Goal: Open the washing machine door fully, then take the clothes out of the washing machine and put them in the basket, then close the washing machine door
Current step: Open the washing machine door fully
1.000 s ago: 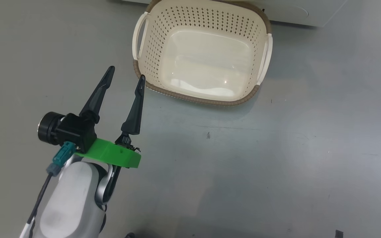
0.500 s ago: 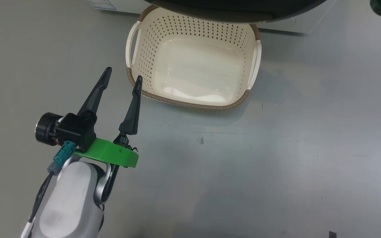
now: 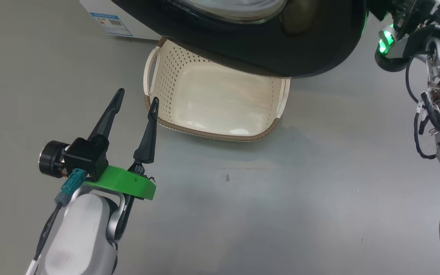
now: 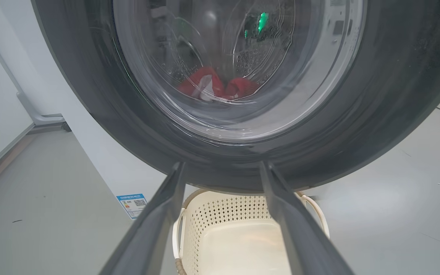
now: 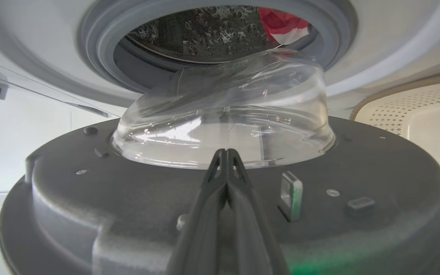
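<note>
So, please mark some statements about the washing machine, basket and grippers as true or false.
1. The cream perforated plastic basket is empty. True.
2. The red clothes lie on the floor. False: they are inside the perforated steel drum.
3. The left gripper is open. True.
4. The right gripper holds a garment. False: it is shut and empty.
5. The round black-rimmed washing machine door is closed. False: it stands open, above the basket.
</note>
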Controlling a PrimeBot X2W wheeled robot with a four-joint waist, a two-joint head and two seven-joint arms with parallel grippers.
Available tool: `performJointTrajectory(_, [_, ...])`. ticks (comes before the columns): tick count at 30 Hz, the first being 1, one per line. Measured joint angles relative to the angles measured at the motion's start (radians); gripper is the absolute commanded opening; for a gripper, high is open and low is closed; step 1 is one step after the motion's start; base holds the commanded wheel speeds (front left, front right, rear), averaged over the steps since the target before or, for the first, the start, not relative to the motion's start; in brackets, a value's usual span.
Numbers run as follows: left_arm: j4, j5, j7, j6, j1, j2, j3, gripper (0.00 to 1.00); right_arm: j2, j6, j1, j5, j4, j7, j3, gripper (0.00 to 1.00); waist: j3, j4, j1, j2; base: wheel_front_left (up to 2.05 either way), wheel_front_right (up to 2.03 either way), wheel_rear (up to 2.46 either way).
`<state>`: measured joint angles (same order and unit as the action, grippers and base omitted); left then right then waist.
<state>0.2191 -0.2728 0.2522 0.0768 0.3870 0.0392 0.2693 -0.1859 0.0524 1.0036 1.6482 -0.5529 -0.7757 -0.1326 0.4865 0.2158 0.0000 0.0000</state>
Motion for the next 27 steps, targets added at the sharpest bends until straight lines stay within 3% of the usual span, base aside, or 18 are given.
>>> performJointTrajectory(10, [0.012, 0.002, 0.000, 0.000, -0.037, 0.000, -0.012, 1.00, 0.047, 0.038, -0.118, 0.034, 0.005, -0.062, -0.027, 0.00, -0.079, -0.008, 0.0000, 0.0000, 0.00, 0.00, 0.00])
performJointTrajectory(27, [0.038, 0.019, 0.000, 0.000, -0.117, 0.000, -0.013, 1.00, 0.098, 0.060, -0.283, 0.070, 0.030, -0.114, -0.097, 0.00, -0.199, -0.019, 0.0000, 0.0000, 0.00, 0.00, 0.00])
